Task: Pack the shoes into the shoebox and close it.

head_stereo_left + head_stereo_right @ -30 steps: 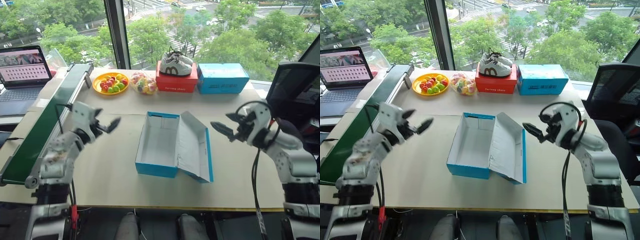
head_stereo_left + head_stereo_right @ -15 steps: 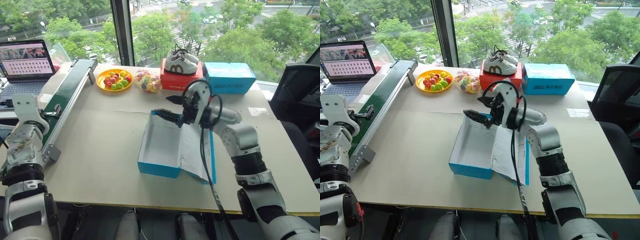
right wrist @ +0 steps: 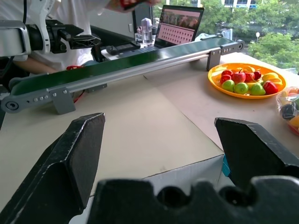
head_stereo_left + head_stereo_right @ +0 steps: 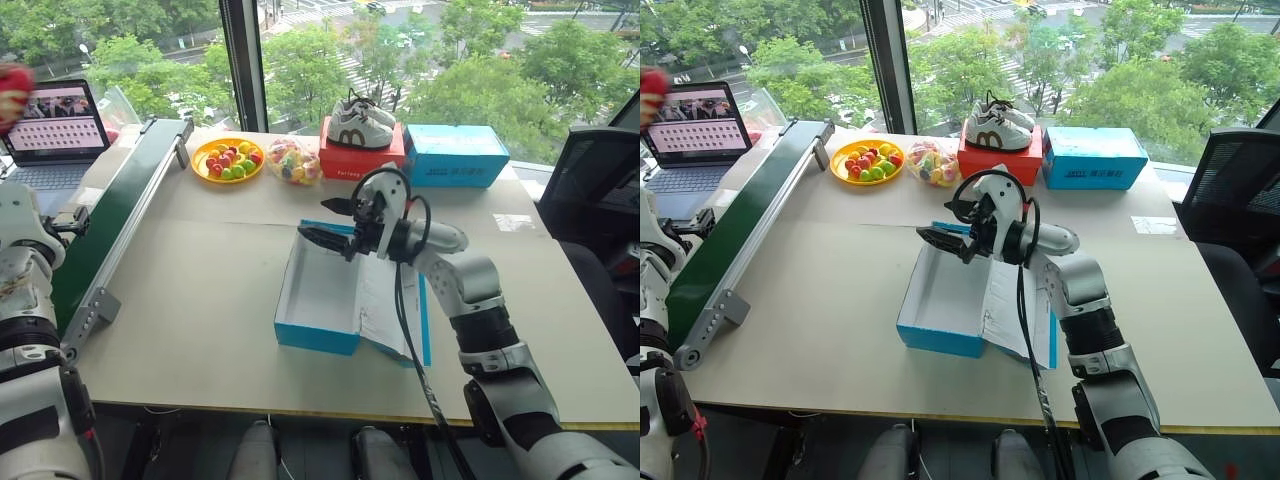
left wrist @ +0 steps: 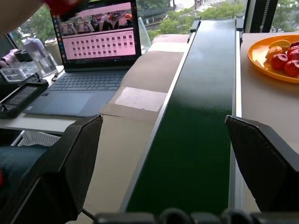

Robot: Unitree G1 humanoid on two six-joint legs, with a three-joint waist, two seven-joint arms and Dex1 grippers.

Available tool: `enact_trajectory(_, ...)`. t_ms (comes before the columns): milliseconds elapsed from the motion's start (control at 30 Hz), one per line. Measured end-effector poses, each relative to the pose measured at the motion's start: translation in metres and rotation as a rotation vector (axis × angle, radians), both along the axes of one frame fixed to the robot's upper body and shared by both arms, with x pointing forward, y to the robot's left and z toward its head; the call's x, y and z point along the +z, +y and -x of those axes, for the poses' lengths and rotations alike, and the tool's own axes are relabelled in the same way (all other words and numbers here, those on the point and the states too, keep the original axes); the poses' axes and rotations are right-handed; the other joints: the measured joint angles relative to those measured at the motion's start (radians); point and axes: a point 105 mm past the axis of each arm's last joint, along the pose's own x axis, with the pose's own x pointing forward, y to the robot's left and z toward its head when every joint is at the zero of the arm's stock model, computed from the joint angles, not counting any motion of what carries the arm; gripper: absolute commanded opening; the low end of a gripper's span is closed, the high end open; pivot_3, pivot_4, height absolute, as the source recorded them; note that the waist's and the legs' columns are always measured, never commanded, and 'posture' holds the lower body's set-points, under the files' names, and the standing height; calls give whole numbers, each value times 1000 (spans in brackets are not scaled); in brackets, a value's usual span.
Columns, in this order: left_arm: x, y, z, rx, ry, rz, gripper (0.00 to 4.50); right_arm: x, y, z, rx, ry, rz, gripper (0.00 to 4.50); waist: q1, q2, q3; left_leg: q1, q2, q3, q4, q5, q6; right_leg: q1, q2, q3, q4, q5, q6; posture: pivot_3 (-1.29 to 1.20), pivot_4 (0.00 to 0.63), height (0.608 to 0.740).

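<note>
Over far end of open blue shoebox [image 4: 318,300], right gripper [image 4: 334,222] hovering, fingers spread, holding nothing. Left gripper [image 5: 159,158] spreading wide over green belt [image 4: 110,235]. Something red [image 4: 12,82] showing at far left, nearer left arm.

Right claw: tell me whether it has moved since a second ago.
Yes. The right claw swung to the robot's left, from beside the blue shoebox to over its far end.
</note>
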Motion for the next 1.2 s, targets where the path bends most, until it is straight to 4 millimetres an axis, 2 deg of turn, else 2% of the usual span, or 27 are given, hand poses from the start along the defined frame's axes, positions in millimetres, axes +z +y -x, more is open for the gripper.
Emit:
enact_trajectory(267, -6, 8, 10, -12, -8, 37, 4500, 1, 7, 18, 61, 21, -16, 4439, -7, 0, 0, 0, 0, 0, 1, 0, 0, 0, 0, 0, 1, 0, 0, 0, 150, 740)
enact_trajectory(533, -4, 14, 15, 0, -14, 47, 4500, 3, 9, 19, 61, 15, -22, 4439, -8, -1, 0, 0, 1, 0, 4, 0, 0, 0, 0, 0, 3, 0, 0, 0, 150, 740)
enact_trajectory(700, -14, 20, 23, 9, 28, 50, 4500, 0, 18, 27, 97, 28, -5, 4439, -10, -1, 0, 0, 1, 0, 4, 0, 0, 0, 0, 0, 4, 0, 0, 0, 150, 740)
enact_trajectory(900, -12, 16, 27, -104, 25, 57, 4500, -2, 17, 40, 130, 48, -6, 4439, -7, -3, 0, 0, 1, 0, 7, 0, 0, 0, 0, -1, 8, 0, -1, 0, 150, 740)
enact_trajectory(1200, -36, 19, 34, -122, 82, 90, 4500, -8, 11, 40, 114, 72, 18, 4439, -9, -4, -1, 1, 3, 1, 7, 0, -1, 0, 0, -1, 9, -1, -2, 0, 150, 740)
